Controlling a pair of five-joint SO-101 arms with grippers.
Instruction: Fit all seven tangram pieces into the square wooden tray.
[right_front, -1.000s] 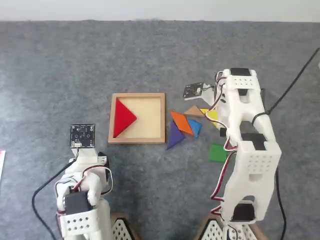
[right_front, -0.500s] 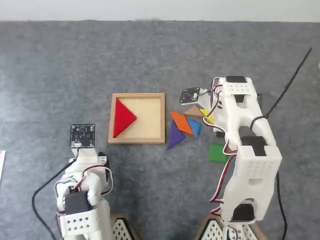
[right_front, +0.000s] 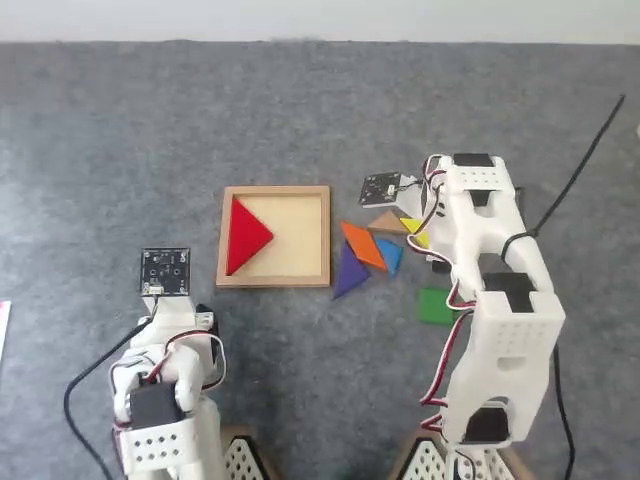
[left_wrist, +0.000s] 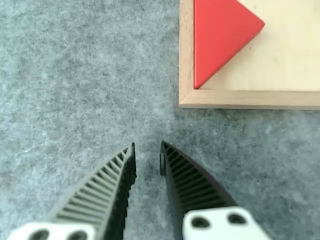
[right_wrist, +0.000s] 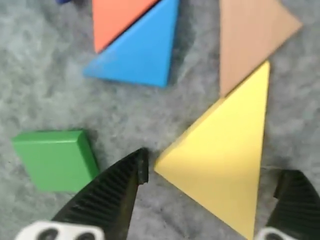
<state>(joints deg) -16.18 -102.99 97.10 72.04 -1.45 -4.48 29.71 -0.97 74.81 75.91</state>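
Observation:
The square wooden tray (right_front: 275, 280) holds a red triangle (right_front: 245, 235) against its left side. To its right lie orange (right_front: 362, 245), purple (right_front: 348, 270), blue (right_front: 390, 255), tan (right_front: 385, 221), yellow (right_front: 415, 229) and green (right_front: 434, 305) pieces on the carpet. My right gripper (right_wrist: 217, 175) is open and straddles the yellow triangle (right_wrist: 225, 160), with one finger between it and the green square (right_wrist: 55, 160). My left gripper (left_wrist: 147, 150) hovers over bare carpet just short of the tray's corner (left_wrist: 187, 97), its fingers nearly together and holding nothing.
Grey carpet covers the table. The right arm's body (right_front: 495, 300) stretches over the area right of the pieces. The left arm (right_front: 165, 350) sits folded near the front left. Blue (right_wrist: 140, 55), orange (right_wrist: 117, 17) and tan (right_wrist: 250, 40) pieces lie just beyond the yellow one.
The right arm shifted slightly left over the yellow piece between one second and half a second ago, then held still. The left arm has not moved.

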